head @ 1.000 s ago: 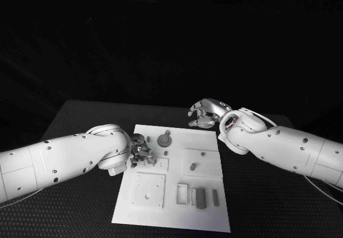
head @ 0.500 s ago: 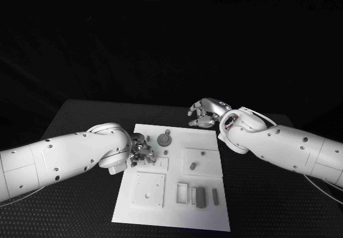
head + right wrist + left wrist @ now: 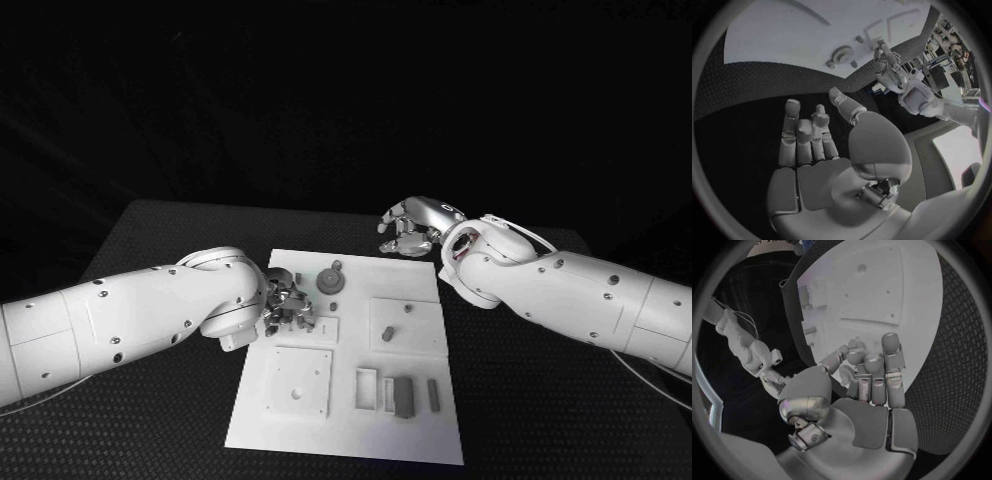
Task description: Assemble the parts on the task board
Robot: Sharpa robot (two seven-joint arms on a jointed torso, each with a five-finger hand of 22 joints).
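Your left hand [image 3: 284,303] sits low over the left edge of the board [image 3: 418,440], fingers curled in close together; in the left wrist view the fingers [image 3: 873,371] bunch near the thumb, and you cannot tell whether a small part is pinched between them. Your right hand [image 3: 411,226] hovers over the black table [image 3: 173,240] just beyond the board's far right corner, fingers loosely spread and holding nothing, as the right wrist view [image 3: 817,135] confirms.

On the board, a round gear [image 3: 333,283] lies near the far edge, just right of your left hand. A raised square plate [image 3: 404,326] with a grey peg [image 3: 389,334] on it sits to the right. Nearer you lie another square plate [image 3: 299,382] at left and two upright grey blocks [image 3: 405,398] beside a white slot.
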